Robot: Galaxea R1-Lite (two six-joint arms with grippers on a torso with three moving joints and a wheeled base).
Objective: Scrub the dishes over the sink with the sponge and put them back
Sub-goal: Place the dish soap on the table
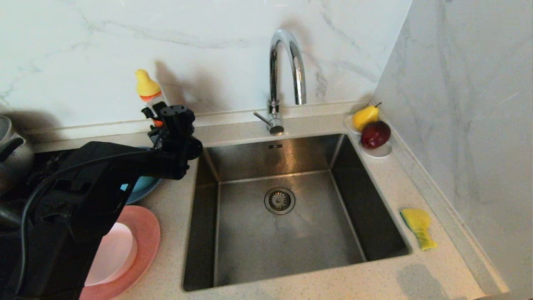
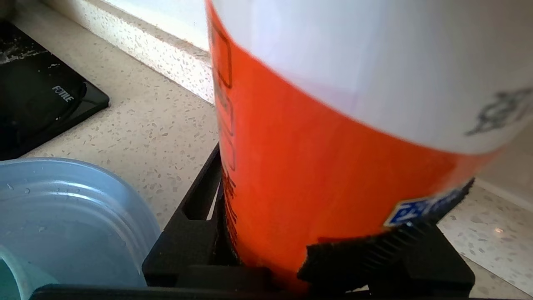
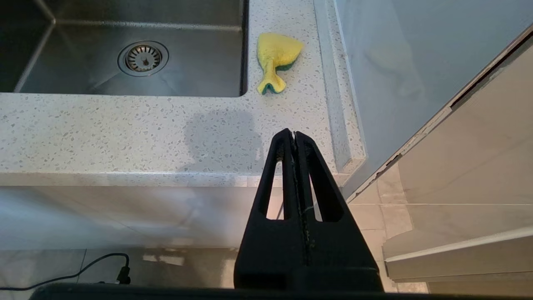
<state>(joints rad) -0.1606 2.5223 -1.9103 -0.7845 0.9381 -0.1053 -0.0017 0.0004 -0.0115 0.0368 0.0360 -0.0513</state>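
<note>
My left gripper [image 1: 155,118] [image 2: 295,233] is at the back of the counter, left of the sink [image 1: 270,158], shut on an orange-and-white bottle [image 2: 333,146] with a yellow cap [image 1: 146,85]. Just in front of it a teal bowl [image 1: 143,182] sits on a grey-blue plate [image 2: 75,216]. Nearer me a pale pink-white bowl [image 1: 116,250] rests on a salmon-pink plate [image 1: 148,233], partly hidden by my arm. The crumpled yellow sponge [image 1: 418,227] [image 3: 275,58] lies on the counter right of the sink. My right gripper [image 3: 294,134] hangs shut and empty above counter height, just out in front of the counter's front edge.
A chrome faucet [image 1: 287,71] arches over the sink's back rim, and the drain [image 1: 279,200] is in the floor. A white dish with a pear and a red apple [image 1: 372,129] stands at the back right corner. A steel pot [image 1: 10,154] and black cooktop [image 2: 37,104] are at far left.
</note>
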